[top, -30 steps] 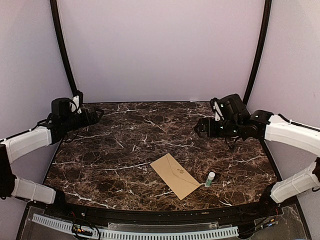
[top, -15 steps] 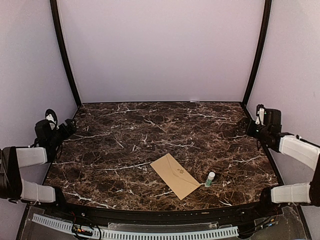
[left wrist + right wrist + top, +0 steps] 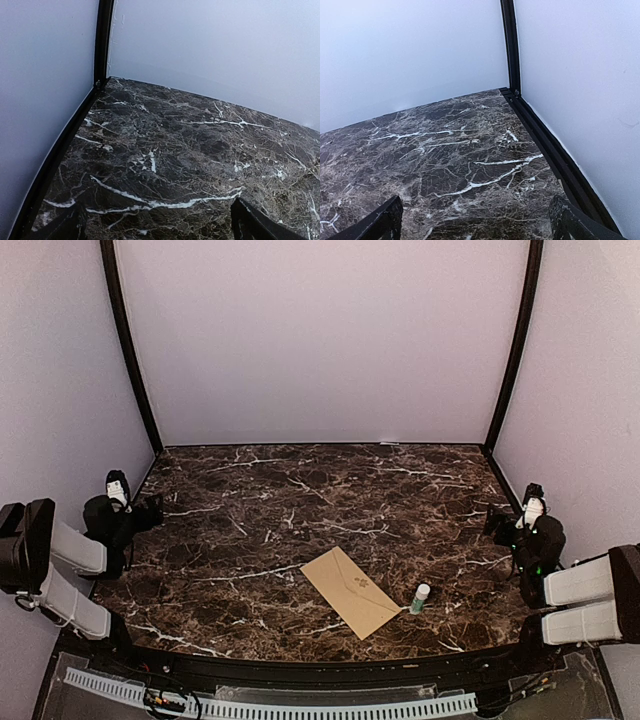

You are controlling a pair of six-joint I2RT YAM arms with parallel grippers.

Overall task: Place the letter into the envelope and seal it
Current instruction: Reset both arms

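The kraft-brown envelope [image 3: 350, 592] lies flat and diagonal on the dark marble table [image 3: 300, 500], near the front edge, flap side up with a faint emblem. The letter is out of view. My left gripper [image 3: 140, 510] sits low at the table's left edge, far from the envelope, open with nothing between its fingers [image 3: 250, 225]. My right gripper [image 3: 505, 527] sits low at the right edge, also open and empty. The wrist views show only bare marble between the left gripper [image 3: 157, 230] tips and between the right gripper [image 3: 477, 225] tips.
A small green glue stick with a white cap [image 3: 421, 597] stands just right of the envelope. Pale walls with black corner posts [image 3: 125, 340] enclose the table on three sides. A black rail [image 3: 555, 155] runs along the right edge.
Both arms have drawn back from above the far sides of the table and folded down to the left and right edges. The envelope and glue stick have not moved.
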